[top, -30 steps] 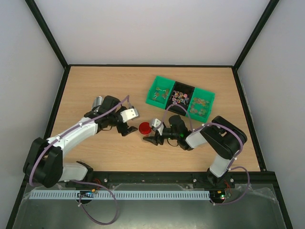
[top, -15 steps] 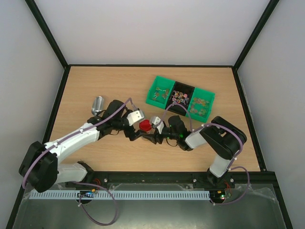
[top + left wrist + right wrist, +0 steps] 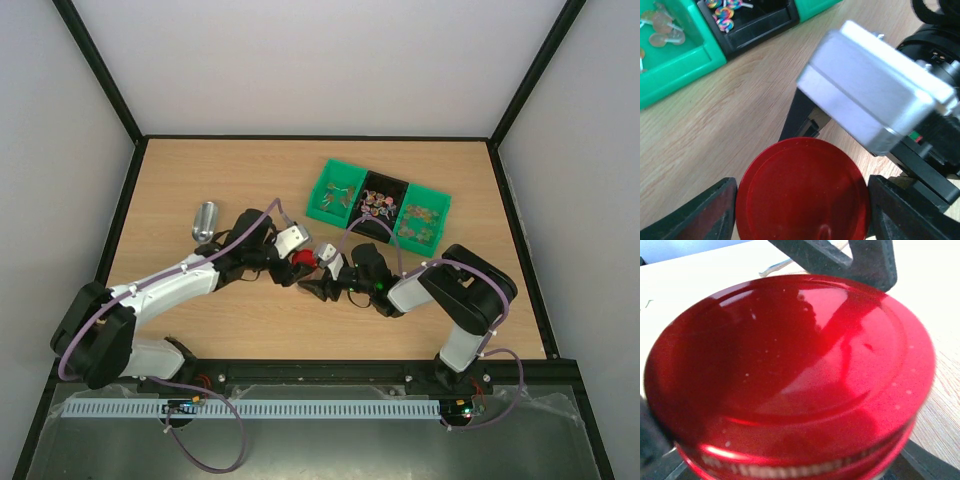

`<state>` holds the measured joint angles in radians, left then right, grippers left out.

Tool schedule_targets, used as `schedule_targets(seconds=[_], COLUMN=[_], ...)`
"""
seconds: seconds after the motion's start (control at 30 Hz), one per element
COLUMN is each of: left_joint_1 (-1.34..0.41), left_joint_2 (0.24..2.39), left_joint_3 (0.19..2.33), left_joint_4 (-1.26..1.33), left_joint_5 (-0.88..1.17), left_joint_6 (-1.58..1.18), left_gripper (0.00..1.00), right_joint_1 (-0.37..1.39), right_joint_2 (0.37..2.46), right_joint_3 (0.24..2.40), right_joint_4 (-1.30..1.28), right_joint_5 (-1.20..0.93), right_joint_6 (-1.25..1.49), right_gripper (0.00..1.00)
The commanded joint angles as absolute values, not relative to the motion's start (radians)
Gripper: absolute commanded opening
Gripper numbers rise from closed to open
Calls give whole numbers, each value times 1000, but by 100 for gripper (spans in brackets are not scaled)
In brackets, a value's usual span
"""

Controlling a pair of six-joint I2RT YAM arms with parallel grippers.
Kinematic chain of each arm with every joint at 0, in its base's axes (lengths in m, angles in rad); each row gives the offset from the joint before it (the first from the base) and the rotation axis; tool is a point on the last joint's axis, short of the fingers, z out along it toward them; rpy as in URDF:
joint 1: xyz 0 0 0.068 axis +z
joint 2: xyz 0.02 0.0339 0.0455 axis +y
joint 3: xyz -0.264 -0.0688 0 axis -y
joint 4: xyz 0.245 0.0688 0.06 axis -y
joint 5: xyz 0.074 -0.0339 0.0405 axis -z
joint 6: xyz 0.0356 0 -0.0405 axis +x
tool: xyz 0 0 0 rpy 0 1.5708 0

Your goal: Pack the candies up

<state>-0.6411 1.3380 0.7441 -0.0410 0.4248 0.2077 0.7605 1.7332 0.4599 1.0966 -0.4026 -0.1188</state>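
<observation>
Wood table (image 3: 250, 180), candies (image 3: 377, 206) in tray (image 3: 312, 207). Right gripper (image 3: 790, 455) pinches jar below red lid (image 3: 303, 261). Left gripper (image 3: 802, 212) straddles it, contact unclear. Centre your left jaws, squeeze evenly, then twist.

Camera set-up: one overhead view, two wrist views.
The overhead camera sits high behind the arm bases and looks down and forward over the whole bench (image 3: 200, 190). The left wrist camera looks steeply down past the left fingers (image 3: 710, 212), close on the red lid (image 3: 802, 192), with the trays (image 3: 675, 65) at upper left. The right wrist camera is nearest; the lid fills its frame. All three views share the lid.
</observation>
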Motion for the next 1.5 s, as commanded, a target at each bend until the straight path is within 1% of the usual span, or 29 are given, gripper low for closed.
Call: schedule_targets(seconds=[0.0, 0.2, 0.3, 0.4, 0.5, 0.67, 0.73, 0.77, 0.87, 0.93, 0.97, 1.07, 1.1, 1.2, 1.4, 1.47], left_joint_1=[-647, -642, -628, -616, -604, -585, -584, -580, -556, -544, -541, -540, -547, -578, -627, -639], left_joint_2=[1340, 1350, 1356, 1390, 1451, 1553, 1570, 1569, 1529, 1483, 1451, 1321, 1277, 1195, 1235, 1252], left_joint_3=[735, 758, 775, 825, 896, 1026, 1060, 1071, 1072, 1041, 1013, 888, 835, 717, 690, 684], left_joint_4=[-20, -201, -290, -428, -576, -720, -735, -733, -709, -694, -670, -506, -418, -222, -59, -16], left_joint_5=[457, 552, 600, 663, 681, 661, 640, 640, 664, 684, 687, 669, 618, 482, 322, 296], left_joint_6=[259, 557, 688, 885, 1068, 1270, 1298, 1296, 1218, 1143, 1084, 858, 720, 492, 250, 206], left_gripper=[69, 59, 56, 55, 55, 57, 60, 66, 87, 97, 99, 99, 99, 99, 97, 97], right_joint_1=[767, 767, 767, 767, 767, 767, 766, 767, 767, 766, 767, 767, 766, 767, 774, 778], right_joint_2=[1737, 1727, 1727, 1727, 1724, 1722, 1721, 1721, 1723, 1725, 1726, 1729, 1730, 1734, 1749, 1749], right_joint_3=[462, 460, 458, 453, 448, 442, 442, 443, 447, 448, 449, 448, 449, 447, 452, 453], right_joint_4=[1098, 1122, 1118, 1106, 1096, 1088, 1085, 1086, 1091, 1096, 1100, 1109, 1111, 1118, 1130, 1132], right_joint_5=[-418, -495, -538, -588, -623, -626, -612, -596, -526, -485, -466, -425, -409, -370, -350, -338], right_joint_6=[-119, -125, -159, -214, -258, -278, -269, -261, -219, -186, -169, -136, -126, -117, -102, -104], right_gripper=[32, 32, 32, 32, 32, 31, 31, 31, 31, 30, 30, 30, 30, 29, 30, 30])
